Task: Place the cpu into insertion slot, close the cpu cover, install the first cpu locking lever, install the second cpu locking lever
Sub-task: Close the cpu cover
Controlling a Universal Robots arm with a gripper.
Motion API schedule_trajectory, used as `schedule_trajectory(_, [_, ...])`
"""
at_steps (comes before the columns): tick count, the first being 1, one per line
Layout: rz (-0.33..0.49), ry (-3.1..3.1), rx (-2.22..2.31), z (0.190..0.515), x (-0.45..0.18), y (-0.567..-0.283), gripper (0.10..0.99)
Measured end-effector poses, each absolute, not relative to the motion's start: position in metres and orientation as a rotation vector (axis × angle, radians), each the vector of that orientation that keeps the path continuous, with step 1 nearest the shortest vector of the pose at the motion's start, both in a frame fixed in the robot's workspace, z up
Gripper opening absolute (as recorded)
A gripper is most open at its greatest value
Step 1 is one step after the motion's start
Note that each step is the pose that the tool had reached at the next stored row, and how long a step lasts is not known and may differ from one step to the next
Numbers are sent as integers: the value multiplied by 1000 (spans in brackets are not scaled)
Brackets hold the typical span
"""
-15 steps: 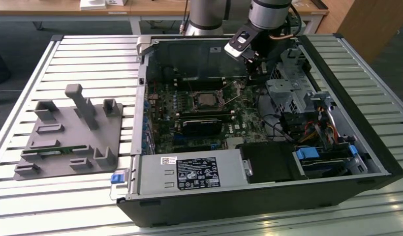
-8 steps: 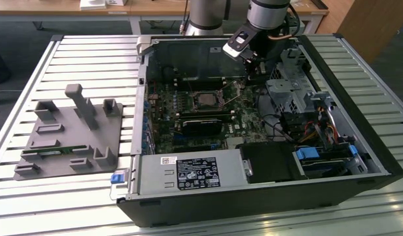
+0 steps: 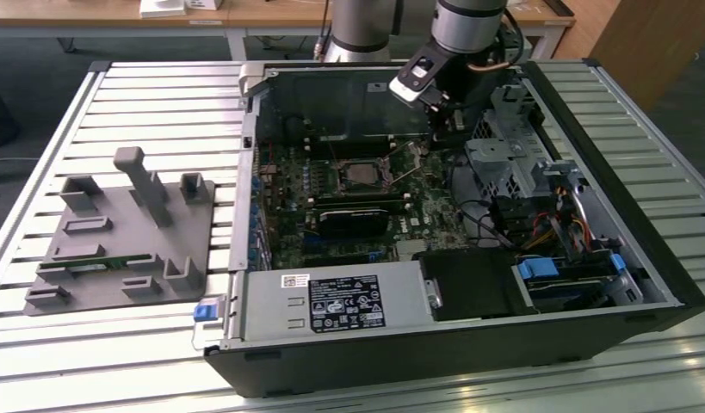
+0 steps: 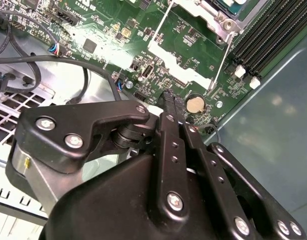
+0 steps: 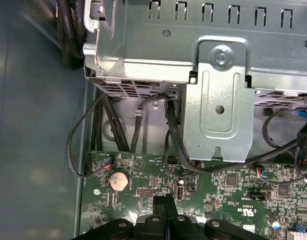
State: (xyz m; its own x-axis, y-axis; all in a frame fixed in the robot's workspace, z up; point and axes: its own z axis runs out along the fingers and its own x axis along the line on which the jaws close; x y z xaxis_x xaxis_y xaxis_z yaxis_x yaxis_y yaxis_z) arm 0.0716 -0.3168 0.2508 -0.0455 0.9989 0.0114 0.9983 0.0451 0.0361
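Fingers point(image 4: 168, 130) together — insertion slot point(image 3: 341, 175) apart

Inspection of surroundings: a slatted silver aluminium tabletop point(image 3: 157, 95) carries two items. Toward the exterior view's left lies a grey plastic fixture plate point(image 3: 117, 237) with upright posts and slots. Just beside it stands an open black computer case point(image 3: 467, 353).

Inside the case:
- a green motherboard point(image 3: 289, 234)
- a black rectangular card with white end clips point(image 3: 355, 219), seated on the board
- a silver power supply box with a white label point(image 3: 329, 303) at the near edge
- a silver sheet-metal drive cage point(image 3: 507, 163) on the exterior view's right

In both wrist views a round silver coin cell battery point(image 4: 194, 104) point(image 5: 118, 180) sits on the motherboard point(image 4: 193, 55) point(image 5: 218, 182). In the first wrist view, black cables point(image 5: 106, 125) run from the board up under the drive cage point(image 5: 218, 100).

A wooden desk point(image 3: 283, 13) stands behind the tabletop
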Motion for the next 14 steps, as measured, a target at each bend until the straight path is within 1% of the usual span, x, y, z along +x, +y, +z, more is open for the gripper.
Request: schedule_trajectory(14, [45,2259,2159,241,71,-318,106])
